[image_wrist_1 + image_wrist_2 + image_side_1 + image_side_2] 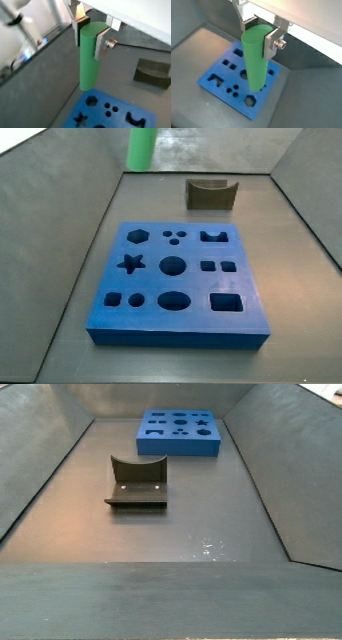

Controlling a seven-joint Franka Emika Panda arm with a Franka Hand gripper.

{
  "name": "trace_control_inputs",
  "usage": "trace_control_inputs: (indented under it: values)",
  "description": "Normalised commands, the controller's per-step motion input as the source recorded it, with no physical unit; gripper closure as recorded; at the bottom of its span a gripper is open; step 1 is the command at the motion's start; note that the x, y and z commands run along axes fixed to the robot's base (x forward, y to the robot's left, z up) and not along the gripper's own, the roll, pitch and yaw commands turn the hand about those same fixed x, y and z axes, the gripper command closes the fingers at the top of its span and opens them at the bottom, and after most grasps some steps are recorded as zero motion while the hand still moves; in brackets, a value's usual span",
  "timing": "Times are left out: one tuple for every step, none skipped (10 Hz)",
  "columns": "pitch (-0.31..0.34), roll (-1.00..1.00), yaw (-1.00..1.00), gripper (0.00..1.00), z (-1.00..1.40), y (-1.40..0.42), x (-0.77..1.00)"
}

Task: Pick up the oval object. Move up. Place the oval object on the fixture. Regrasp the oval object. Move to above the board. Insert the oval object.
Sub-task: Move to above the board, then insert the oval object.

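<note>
My gripper [90, 40] is shut on the upper end of the oval object [88, 65], a bright green rod that hangs straight down from the silver fingers [101, 46]. It is held in the air. The same grip shows in a wrist view [260, 39], where the rod [254, 65] hangs in front of the blue board [266, 87]. In a side view only the rod's lower part [140, 148] shows, high above the floor behind the board's far left corner [201, 283]. The olive-brown fixture [210, 193] stands empty behind the board.
Grey sloping walls enclose the floor on all sides. In a side view the fixture [138, 484] stands mid-floor and the board [174, 449] lies near the far wall; the gripper is out of that view. The fixture also shows in a wrist view [153, 72].
</note>
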Motion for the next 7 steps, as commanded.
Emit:
trace_control_inputs:
  values:
    - [-0.678,-0.07,1.0,1.0,0.0,0.02,-0.07]
    - [-0.499,-0.02,0.65,1.0,0.0,0.01,-0.07]
    - [-0.353,-0.01,0.41,1.0,-0.01,0.01,-0.06]
    - [-0.2,-0.01,0.2,1.0,0.0,0.01,-0.03]
    - [-0.007,0.0,0.0,1.0,0.0,-0.01,0.0]
    - [0.0,0.03,0.0,1.0,-0.14,-0.39,0.3]
    - [-0.084,0.0,-0.05,1.0,-0.28,-0.49,0.4]
